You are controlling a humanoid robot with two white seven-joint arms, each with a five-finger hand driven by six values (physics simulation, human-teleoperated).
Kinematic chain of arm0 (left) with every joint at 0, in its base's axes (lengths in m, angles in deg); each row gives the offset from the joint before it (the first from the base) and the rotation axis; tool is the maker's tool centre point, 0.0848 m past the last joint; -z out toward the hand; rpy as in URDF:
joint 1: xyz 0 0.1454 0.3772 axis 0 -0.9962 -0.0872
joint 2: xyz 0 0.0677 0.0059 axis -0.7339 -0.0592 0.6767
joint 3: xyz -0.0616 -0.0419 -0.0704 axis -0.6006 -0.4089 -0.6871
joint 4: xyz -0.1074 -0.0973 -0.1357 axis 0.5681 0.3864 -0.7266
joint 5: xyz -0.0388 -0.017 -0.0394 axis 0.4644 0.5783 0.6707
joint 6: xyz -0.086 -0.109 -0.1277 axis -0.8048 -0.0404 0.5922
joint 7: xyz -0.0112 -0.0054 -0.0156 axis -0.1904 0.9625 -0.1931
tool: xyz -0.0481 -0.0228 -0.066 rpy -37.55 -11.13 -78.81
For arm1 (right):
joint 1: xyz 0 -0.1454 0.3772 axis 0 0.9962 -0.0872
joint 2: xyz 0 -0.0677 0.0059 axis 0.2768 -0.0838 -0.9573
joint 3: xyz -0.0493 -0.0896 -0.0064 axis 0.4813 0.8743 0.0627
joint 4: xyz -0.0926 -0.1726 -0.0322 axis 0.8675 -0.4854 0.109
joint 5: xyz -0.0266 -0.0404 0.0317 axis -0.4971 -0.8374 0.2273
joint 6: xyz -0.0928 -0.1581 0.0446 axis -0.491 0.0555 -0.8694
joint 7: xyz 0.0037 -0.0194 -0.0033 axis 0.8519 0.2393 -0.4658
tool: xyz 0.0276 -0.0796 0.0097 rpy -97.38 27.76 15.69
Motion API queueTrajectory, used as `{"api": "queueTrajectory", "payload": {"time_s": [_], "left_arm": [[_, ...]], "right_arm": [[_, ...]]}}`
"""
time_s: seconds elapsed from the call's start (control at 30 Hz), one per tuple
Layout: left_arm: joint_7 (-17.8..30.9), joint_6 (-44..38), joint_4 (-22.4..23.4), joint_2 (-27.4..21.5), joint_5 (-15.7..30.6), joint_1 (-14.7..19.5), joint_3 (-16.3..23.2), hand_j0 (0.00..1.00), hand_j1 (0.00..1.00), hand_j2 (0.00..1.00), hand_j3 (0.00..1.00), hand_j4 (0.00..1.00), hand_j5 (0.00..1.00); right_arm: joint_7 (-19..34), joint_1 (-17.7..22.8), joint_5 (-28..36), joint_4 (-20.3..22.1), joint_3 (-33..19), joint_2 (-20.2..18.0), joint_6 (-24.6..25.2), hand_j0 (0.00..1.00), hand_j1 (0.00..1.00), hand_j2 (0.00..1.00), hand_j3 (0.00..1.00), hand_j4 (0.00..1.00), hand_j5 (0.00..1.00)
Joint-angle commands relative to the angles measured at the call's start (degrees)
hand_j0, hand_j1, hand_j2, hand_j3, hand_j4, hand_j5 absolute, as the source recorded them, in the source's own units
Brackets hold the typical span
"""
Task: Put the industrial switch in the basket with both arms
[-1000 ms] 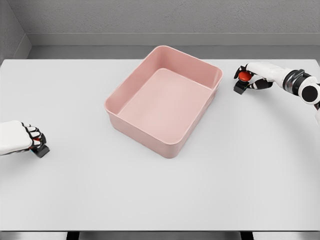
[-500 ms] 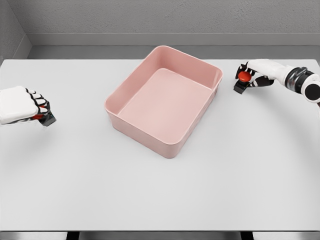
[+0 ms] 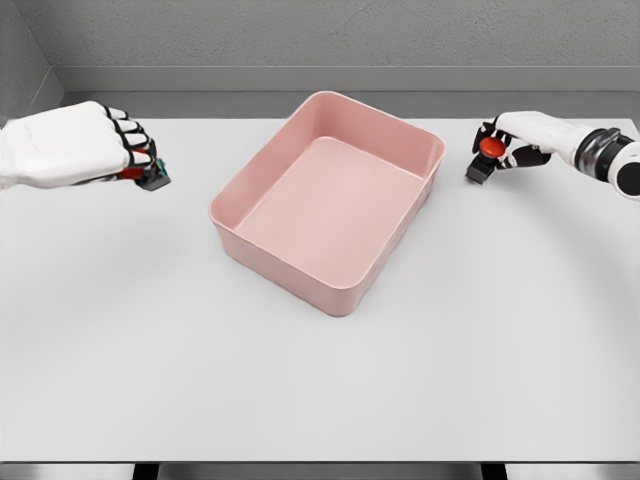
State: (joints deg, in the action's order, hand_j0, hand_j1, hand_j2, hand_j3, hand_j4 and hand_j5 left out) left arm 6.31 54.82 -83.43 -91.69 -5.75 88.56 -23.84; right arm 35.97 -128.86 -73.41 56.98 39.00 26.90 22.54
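Note:
A pink rectangular basket [image 3: 262,236] stands open at the table's middle, nothing visible inside. My left hand [image 3: 125,158] hovers to its left, fingers curled on a small dark switch [image 3: 154,178] with a red part mostly hidden under the fingers. Right of the basket, my right hand [image 3: 500,150] is shut on a second switch [image 3: 487,153], black with a red round button, held near the basket's far right corner.
The white table [image 3: 320,380] runs wide in front of the basket. A grey wall [image 3: 320,40] closes the back edge.
My left hand has risen and moved up and right toward the basket with its switch. The right hand shifted only slightly, still holding the red-button switch.

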Motion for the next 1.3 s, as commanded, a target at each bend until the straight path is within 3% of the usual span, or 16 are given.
{"api": "queueTrajectory", "payload": {"time_s": [0.0,0.07,0.2,0.57,0.67,0.8,0.87,0.9,1.03,1.13,1.27], "left_arm": [[-0.06,-0.03,-0.04,2.48,0.68,0.89,3.33,0.37,0.37,0.37,0.37,0.37,0.37],[-0.06,-0.03,-0.04,3.81,0.68,4.14,7.38,0.37,0.37,0.37,0.37,0.37,0.37],[1.00,-0.03,-0.04,7.93,2.44,8.71,8.08,0.36,0.36,0.36,0.36,0.36,0.36],[6.71,-0.03,0.93,20.24,1.91,9.60,9.14,0.37,0.37,0.37,0.37,0.37,0.37],[8.47,-0.03,6.02,25.16,1.65,9.60,10.55,0.38,0.38,0.38,0.38,0.38,0.38],[8.73,-0.03,9.80,27.36,1.39,9.68,11.60,0.44,0.44,0.44,0.44,0.44,0.44],[8.73,-0.03,9.98,27.54,1.39,9.77,11.77,0.49,0.49,0.49,0.49,0.49,0.49],[8.73,-0.03,9.89,27.62,1.56,9.77,11.95,0.69,0.69,0.69,0.69,0.69,0.69],[8.73,-0.03,9.98,29.91,1.47,9.77,12.13,0.92,0.92,0.92,0.92,0.92,0.92],[8.73,-0.03,9.98,30.70,1.47,9.86,12.48,1.00,1.00,1.00,1.00,1.00,1.00],[8.64,-0.03,10.07,32.20,1.56,10.12,12.57,1.00,1.00,1.00,1.00,1.00,1.00]], "right_arm": [[0.78,0.00,0.27,0.03,-1.26,-0.18,-0.72,0.46,0.46,0.46,0.46,0.46,0.46],[0.87,0.00,0.27,0.03,-1.26,-0.18,-0.72,0.45,0.45,0.45,0.45,0.45,0.45],[0.87,-0.35,0.27,0.03,-1.35,-0.80,-0.90,0.45,0.45,0.45,0.45,0.45,0.45],[2.98,-0.53,0.35,0.03,-4.25,-2.12,-3.36,0.44,0.44,0.44,0.44,0.44,0.44],[4.47,-0.53,0.35,0.11,-5.92,-2.56,-4.33,0.44,0.44,0.44,0.44,0.44,0.44],[4.56,-0.61,0.44,1.17,-6.26,-3.00,-4.41,0.44,0.44,0.44,0.44,0.44,0.44],[5.09,-0.70,0.53,2.57,-6.88,-3.79,-4.41,0.44,0.44,0.44,0.44,0.44,0.44],[5.79,-0.70,0.62,3.45,-7.06,-3.96,-4.41,0.44,0.44,0.44,0.44,0.44,0.44],[7.11,-0.70,0.71,5.74,-7.50,-3.96,-4.50,0.44,0.44,0.44,0.44,0.44,0.44],[8.69,-0.70,0.71,6.27,-8.99,-3.88,-6.08,0.43,0.43,0.43,0.43,0.43,0.43],[8.87,-0.70,0.79,7.14,-9.43,-3.96,-6.43,0.43,0.43,0.43,0.43,0.43,0.43]]}}
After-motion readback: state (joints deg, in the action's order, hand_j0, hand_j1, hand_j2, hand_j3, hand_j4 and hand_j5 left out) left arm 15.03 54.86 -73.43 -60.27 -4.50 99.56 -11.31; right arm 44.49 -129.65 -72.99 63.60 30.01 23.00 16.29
